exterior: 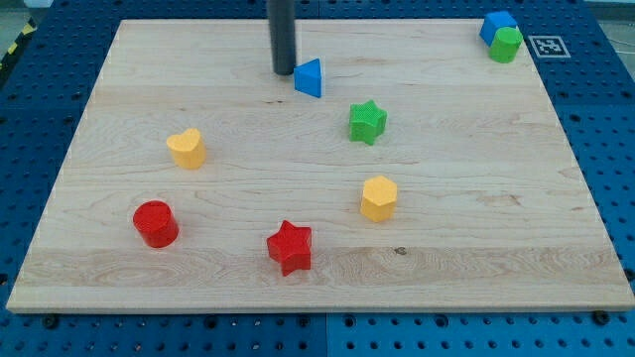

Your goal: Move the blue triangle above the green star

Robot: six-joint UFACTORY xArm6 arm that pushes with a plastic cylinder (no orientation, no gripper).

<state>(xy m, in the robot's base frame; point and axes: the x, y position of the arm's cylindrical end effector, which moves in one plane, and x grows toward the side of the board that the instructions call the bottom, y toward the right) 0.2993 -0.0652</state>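
The blue triangle (310,77) lies on the wooden board near the view's top centre. The green star (367,121) lies below it and to its right, a short gap apart. My tip (284,71) is the lower end of the dark rod coming down from the view's top. It stands just left of the blue triangle, very close to its left edge; I cannot tell if they touch.
A yellow heart (187,149) is at the left. A red cylinder (156,223) is at the lower left. A red star (290,247) and a yellow hexagon (378,197) are lower centre. A blue block (495,24) and a green block (506,45) sit together at the top right corner.
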